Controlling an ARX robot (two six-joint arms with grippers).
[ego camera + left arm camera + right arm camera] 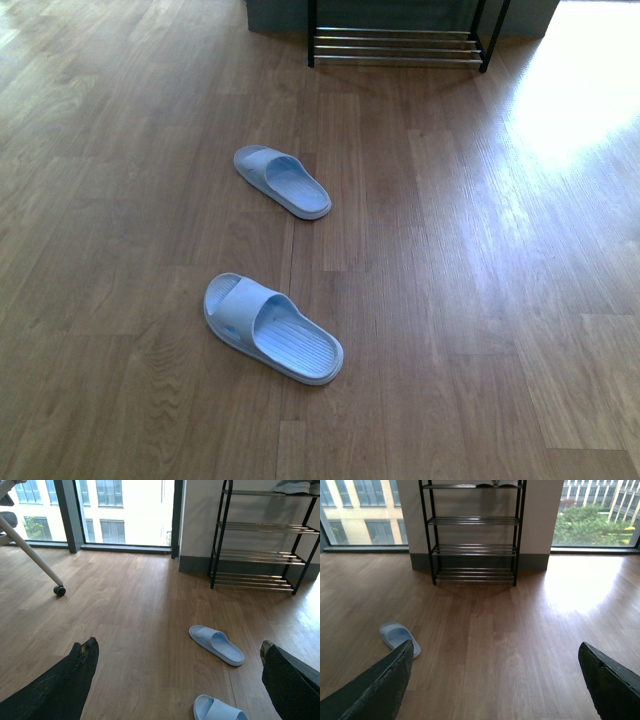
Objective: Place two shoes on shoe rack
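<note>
Near pale-blue slide (272,328), twin (283,181) beyond (ribbed footbeds), chrome-barred rack (396,47) behind, both arms' jaws wide

The left hand (178,644) and right hand (495,646) each show two broad black fingers (65,685), matte and scuffed; the left tips look frayed

Floor (450,300): brown wood-look planks, with a bright sun patch (580,90) at far right. Wall (540,510): white, grey skirting (535,561), flanked by tall windows (125,510). Furniture: white chair leg (27,550) on a black caster (60,590).
</note>
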